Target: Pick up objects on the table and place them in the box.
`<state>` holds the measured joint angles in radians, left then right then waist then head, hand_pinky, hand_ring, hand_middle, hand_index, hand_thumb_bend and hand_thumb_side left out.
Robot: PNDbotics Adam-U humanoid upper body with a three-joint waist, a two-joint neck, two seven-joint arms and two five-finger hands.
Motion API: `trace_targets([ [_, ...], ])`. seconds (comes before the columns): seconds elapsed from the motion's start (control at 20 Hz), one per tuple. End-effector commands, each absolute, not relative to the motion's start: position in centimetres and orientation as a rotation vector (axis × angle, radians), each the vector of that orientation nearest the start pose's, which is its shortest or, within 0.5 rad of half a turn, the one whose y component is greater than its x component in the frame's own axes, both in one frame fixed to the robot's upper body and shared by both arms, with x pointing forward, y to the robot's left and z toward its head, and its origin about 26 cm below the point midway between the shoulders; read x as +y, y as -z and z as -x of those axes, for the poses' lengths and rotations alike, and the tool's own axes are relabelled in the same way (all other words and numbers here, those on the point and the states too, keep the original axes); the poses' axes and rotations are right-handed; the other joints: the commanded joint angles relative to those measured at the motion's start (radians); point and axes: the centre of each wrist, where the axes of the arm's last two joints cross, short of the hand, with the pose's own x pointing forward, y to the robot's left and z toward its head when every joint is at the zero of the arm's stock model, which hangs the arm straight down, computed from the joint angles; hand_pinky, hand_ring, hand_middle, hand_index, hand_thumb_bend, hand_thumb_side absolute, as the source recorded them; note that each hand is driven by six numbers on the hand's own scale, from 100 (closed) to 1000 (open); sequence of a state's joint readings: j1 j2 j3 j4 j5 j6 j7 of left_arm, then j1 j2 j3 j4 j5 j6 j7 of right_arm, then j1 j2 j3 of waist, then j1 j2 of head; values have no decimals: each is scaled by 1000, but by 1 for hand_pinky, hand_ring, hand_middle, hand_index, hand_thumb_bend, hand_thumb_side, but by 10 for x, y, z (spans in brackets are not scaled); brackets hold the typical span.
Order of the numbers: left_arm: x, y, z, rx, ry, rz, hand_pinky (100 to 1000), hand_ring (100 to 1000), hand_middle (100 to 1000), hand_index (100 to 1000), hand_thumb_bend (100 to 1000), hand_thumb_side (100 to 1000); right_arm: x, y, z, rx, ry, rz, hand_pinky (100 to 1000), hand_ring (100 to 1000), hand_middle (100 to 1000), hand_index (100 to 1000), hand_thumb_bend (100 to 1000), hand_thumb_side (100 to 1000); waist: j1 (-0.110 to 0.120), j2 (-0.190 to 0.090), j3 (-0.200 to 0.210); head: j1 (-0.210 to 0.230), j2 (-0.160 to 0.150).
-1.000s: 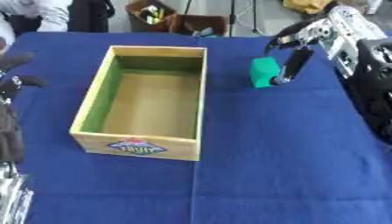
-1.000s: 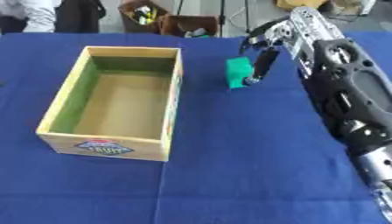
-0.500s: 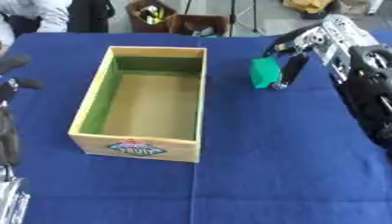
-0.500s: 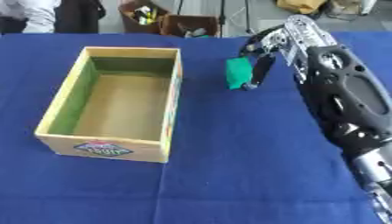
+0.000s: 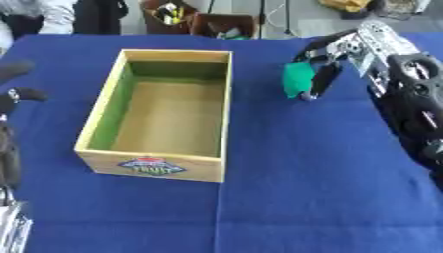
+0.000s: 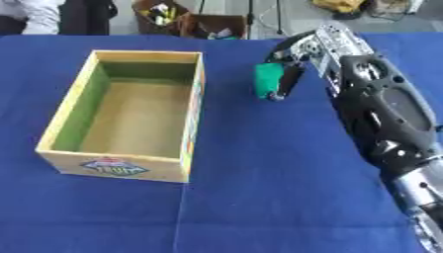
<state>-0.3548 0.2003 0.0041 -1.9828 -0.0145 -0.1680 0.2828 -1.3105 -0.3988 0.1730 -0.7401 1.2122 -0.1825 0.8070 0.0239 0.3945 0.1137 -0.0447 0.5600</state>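
Step in hand looks like the grasp: object not yet picked, not yet over the box. Counter (image 5: pixel 286 197) is covered in blue cloth; the box (image 5: pixel 164 111), wooden with a green-lined left wall and a printed label on its near face, sits on it and is the landmark here. It looks empty inside as far as both views show. The right robot hand (image 6: pixel 298 59) is to the right of the box, level with its far end, fingers curled round a small green object (image 6: pixel 268 81); the dark fingers wrap its right side, and the object is just off the box's right wall, not above the opening. The object is still touching the cloth. Next move, my read: get a firm grip on it, lift it off the cloth and bring it left over the rim until it's above the box's floor, high enough to clear the wall, then let the fingers go. The left robot hand (image 5: pixel 17 94) shows left of the box at the frame edge, idle; can't tell its fingers' pose.
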Motion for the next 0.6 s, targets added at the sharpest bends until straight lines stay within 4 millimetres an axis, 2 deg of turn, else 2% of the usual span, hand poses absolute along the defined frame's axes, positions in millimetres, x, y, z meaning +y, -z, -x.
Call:
trace_targets([
  [0.05, 233, -210, -305, -2536, -59, -146, 507, 713, 886, 768, 100, 974, -217, -326, -506, -949, -1791, 1064, 864, 899, 827, 850, 100, 446, 1, -21, 2, -1, -7],
  [0.15, 233, -210, -305, -2535, -59, -146, 507, 713, 886, 768, 100, 974, -217, -326, -506, -955, -1788, 1071, 864, 899, 827, 850, 100, 446, 1, -21, 1, -1, -7],
  [0.2, 234, -210, -305, -2534, -59, -147, 508, 713, 886, 768, 100, 974, -216, -328, -506, -961, -1786, 1074, 851, 871, 753, 766, 100, 435, 0, -23, 0, 0, -6],
  [0.3, 234, -210, -305, -2533, -57, -149, 508, 713, 886, 768, 100, 974, -216, -331, -505, -971, -1781, 1080, 837, 849, 673, 694, 100, 426, -1, -25, -3, 0, -4],
  [0.4, 234, -209, -305, -2532, -56, -150, 508, 713, 886, 767, 100, 974, -214, -334, -504, -985, -1777, 1087, 830, 836, 627, 651, 100, 417, -1, -28, -4, 0, -3],
  [0.5, 234, -209, -305, -2531, -56, -150, 509, 714, 886, 767, 100, 974, -213, -337, -503, -1000, -1771, 1097, 807, 811, 556, 561, 100, 396, -2, -30, -6, -1, -2],
  [0.6, 234, -209, -305, -2530, -56, -149, 509, 714, 886, 767, 100, 974, -211, -339, -503, -1017, -1763, 1111, 795, 795, 524, 509, 100, 404, -3, -33, -6, -2, -2],
])
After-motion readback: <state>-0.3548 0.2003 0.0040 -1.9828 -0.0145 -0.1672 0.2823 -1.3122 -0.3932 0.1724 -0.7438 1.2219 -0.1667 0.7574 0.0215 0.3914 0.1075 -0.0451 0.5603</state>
